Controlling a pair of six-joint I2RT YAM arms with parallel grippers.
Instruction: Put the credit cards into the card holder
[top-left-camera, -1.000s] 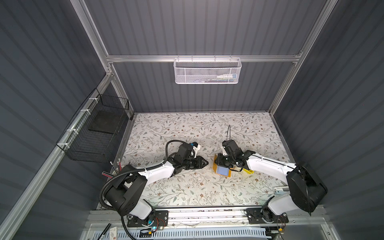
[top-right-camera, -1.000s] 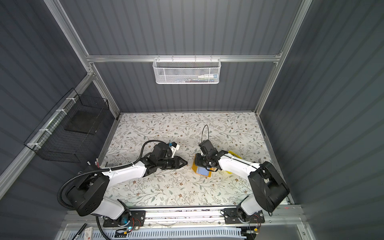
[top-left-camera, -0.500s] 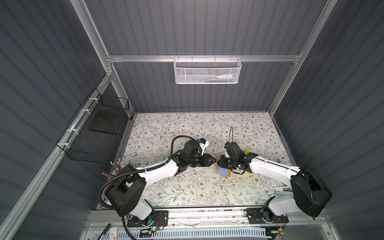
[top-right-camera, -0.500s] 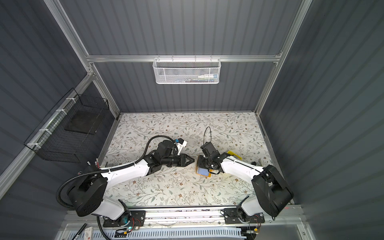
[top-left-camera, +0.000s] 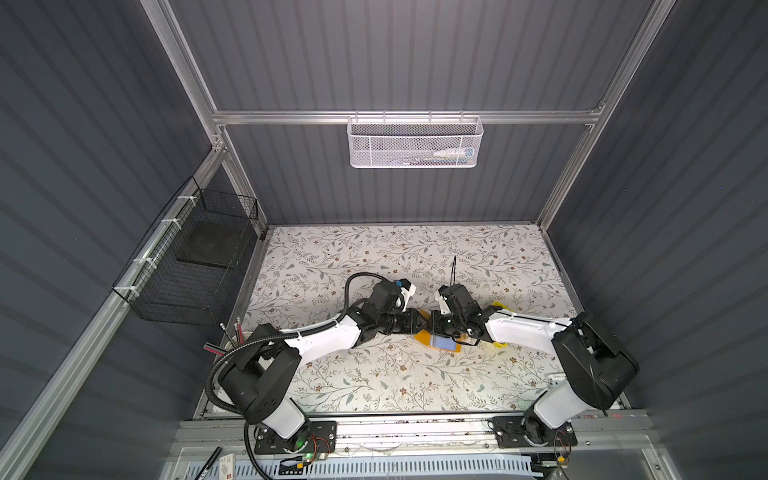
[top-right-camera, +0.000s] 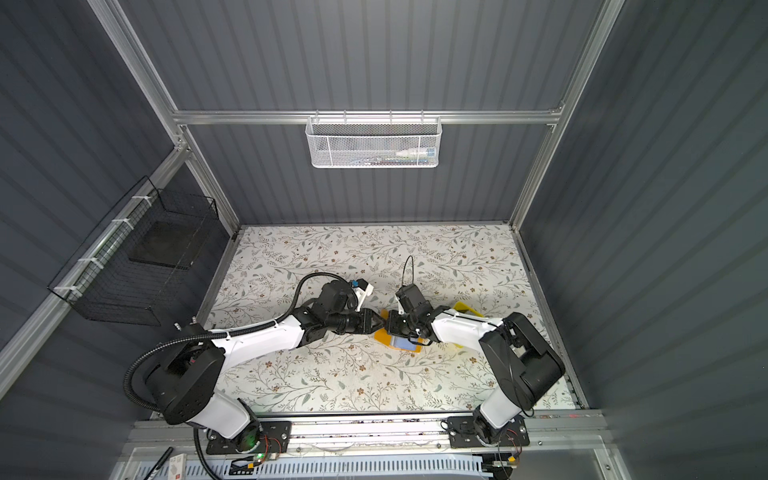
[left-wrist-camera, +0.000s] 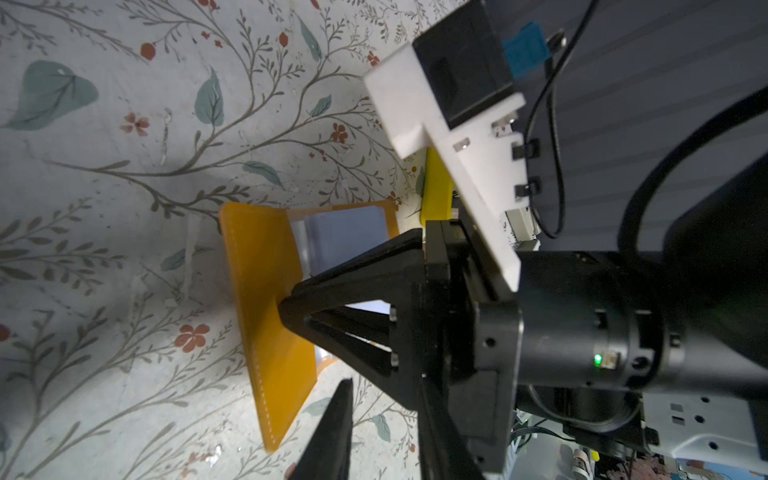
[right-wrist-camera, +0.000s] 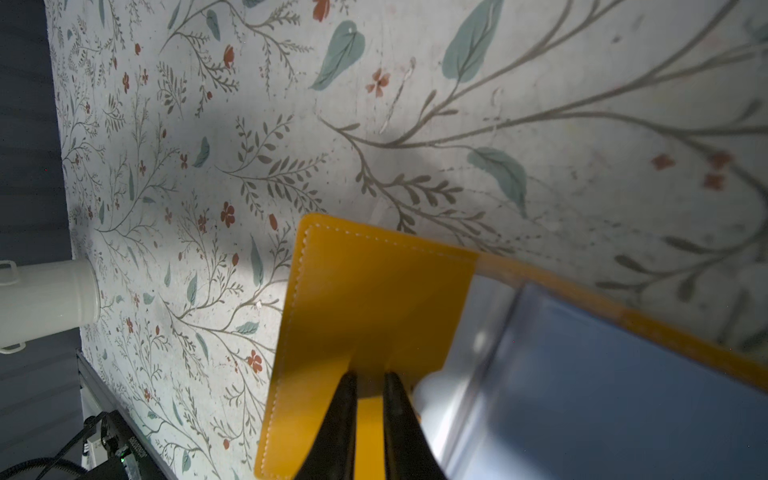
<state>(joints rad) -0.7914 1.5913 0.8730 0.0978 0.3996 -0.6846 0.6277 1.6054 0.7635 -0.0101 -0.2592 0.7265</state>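
Card holder (top-left-camera: 423, 337) lying open near table (top-left-camera: 374, 374) centre, slightly toward 4 o'clock. Bluish sleeve pages (right-wrist-camera: 582, 374) showing, contents unclear. Right gripper (right-wrist-camera: 370, 376) pressing against the inside of the holder's raised orange cover. Left gripper (top-left-camera: 420, 322) pointing in from 9 o'clock; spread or not, cannot tell. Yellow tray (top-left-camera: 500, 308) sitting at holder's 3 o'clock, under right arm. Open table stretching toward 12 and 6 o'clock.

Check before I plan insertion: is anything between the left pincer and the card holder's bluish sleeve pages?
Yes: the raised cover flap of the mustard-orange leather-like card holder, pushed from inside by the right pincer, stands between the left pincer and the bluish sleeve pages.
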